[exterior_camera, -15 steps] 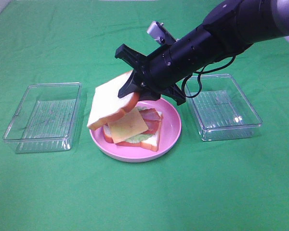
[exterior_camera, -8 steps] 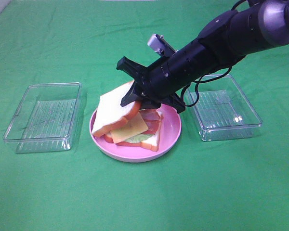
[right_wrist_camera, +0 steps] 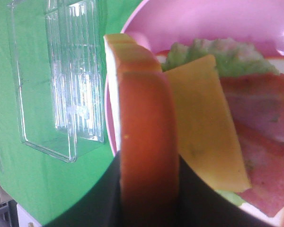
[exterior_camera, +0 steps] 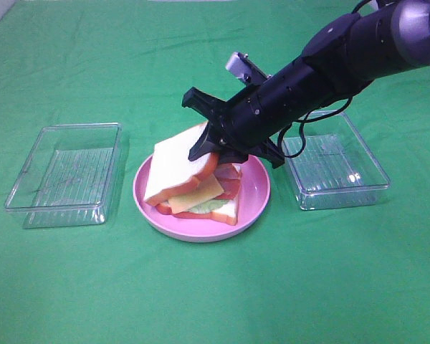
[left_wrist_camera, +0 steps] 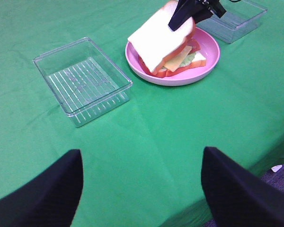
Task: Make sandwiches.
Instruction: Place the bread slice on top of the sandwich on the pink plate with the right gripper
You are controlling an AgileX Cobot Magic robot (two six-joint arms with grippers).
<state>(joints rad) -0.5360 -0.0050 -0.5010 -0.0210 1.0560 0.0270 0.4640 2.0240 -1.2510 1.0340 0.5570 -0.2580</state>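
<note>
Bright, even overhead light; soft shadows; blurry, close-up right wrist view.

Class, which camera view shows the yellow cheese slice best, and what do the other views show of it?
The right wrist view: the cheese slice shows large mid-frame, lying over lettuce and bacon. The exterior high view shows one corner poking from under the top bread slice; the left wrist view shows a small distant sliver.

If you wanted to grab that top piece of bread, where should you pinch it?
Probably at its crust edge, as the right gripper does now: jaws across the slice's thin sides, coming from the right tray side. The top bread slice sits tilted, so that raised edge is free.
</note>
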